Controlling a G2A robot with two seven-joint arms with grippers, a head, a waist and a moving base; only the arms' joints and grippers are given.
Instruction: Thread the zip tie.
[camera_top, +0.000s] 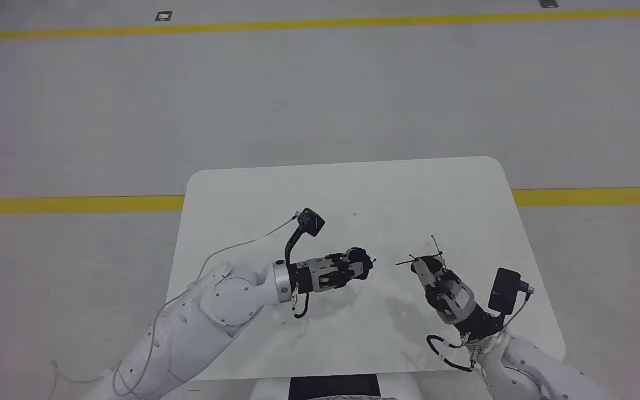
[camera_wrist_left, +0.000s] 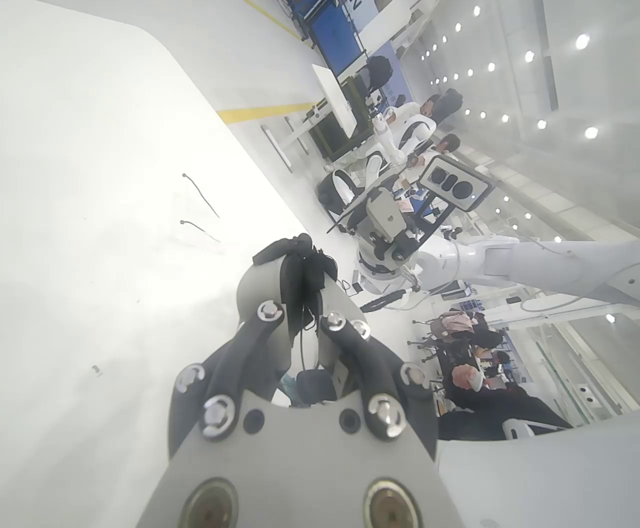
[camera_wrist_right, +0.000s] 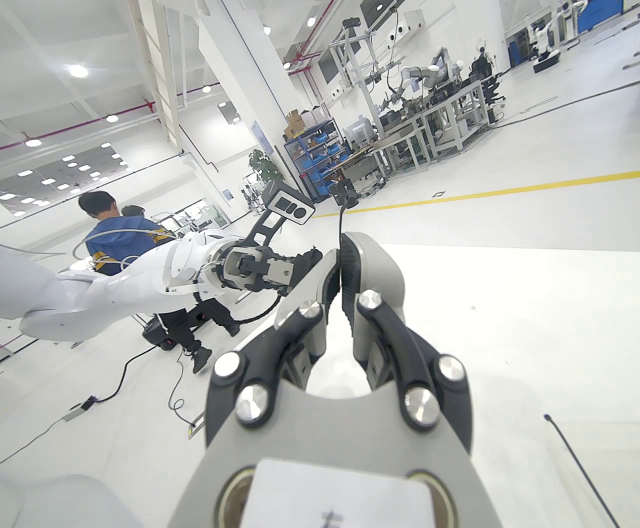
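My right gripper (camera_top: 428, 266) (camera_wrist_right: 341, 260) hovers over the white table (camera_top: 400, 190) near its front right. It is shut on a thin black zip tie (camera_wrist_right: 342, 220), whose strap sticks out past the fingertips to a square head (camera_wrist_right: 345, 192). In the top view the tie's ends (camera_top: 436, 243) poke out of that gripper. My left gripper (camera_top: 362, 265) (camera_wrist_left: 300, 265) faces it a short gap away, shut on a bunched black zip tie (camera_wrist_left: 302, 300). The left wrist view shows the right gripper (camera_wrist_left: 372, 205) farther off, and the right wrist view shows the left gripper (camera_wrist_right: 312, 257).
Two loose black zip ties (camera_wrist_left: 202, 196) (camera_wrist_left: 200, 231) lie on the table beyond the left gripper. One of them (camera_wrist_right: 575, 460) lies on the table beside the right gripper. The table's rounded edge (camera_top: 505, 180) is at the far right.
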